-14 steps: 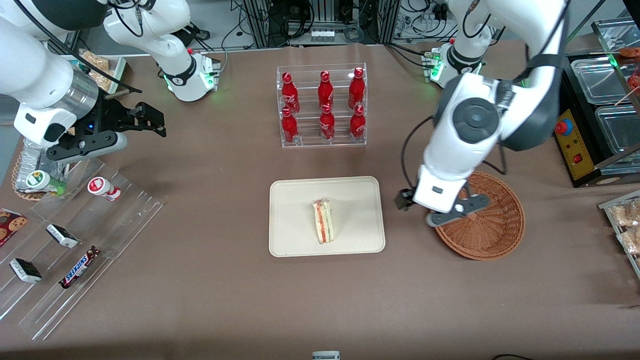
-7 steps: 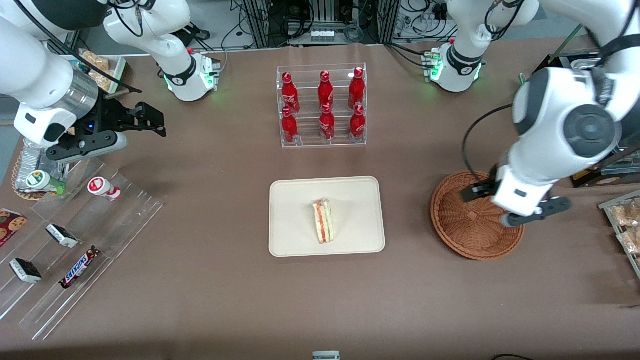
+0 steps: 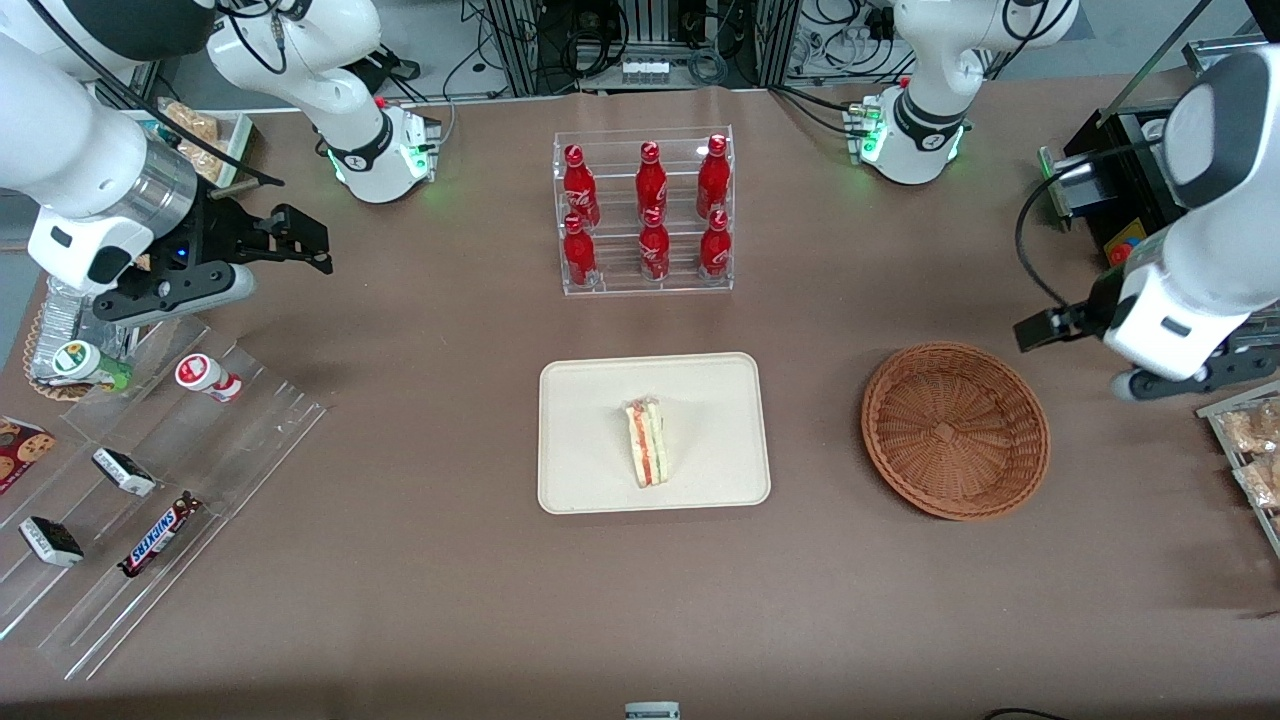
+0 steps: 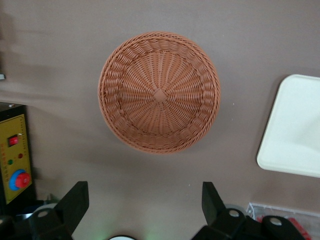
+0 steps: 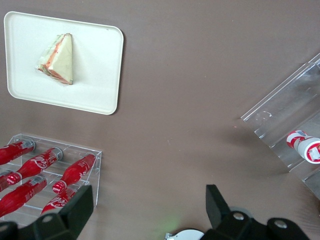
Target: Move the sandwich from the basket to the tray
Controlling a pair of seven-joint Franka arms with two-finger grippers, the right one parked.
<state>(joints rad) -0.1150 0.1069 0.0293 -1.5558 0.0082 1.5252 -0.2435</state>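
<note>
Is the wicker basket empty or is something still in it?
Empty: the basket shows only bare weave. The sandwich lies on the tray; the open gripper is off to the side.

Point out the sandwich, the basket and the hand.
sandwich (image 3: 647, 443): front view, filling edge.
basket (image 4: 159, 95): left wrist view, woven centre.
hand (image 4: 145, 200): left wrist view, open, midway between fingertips, above the table beside the basket.
</note>
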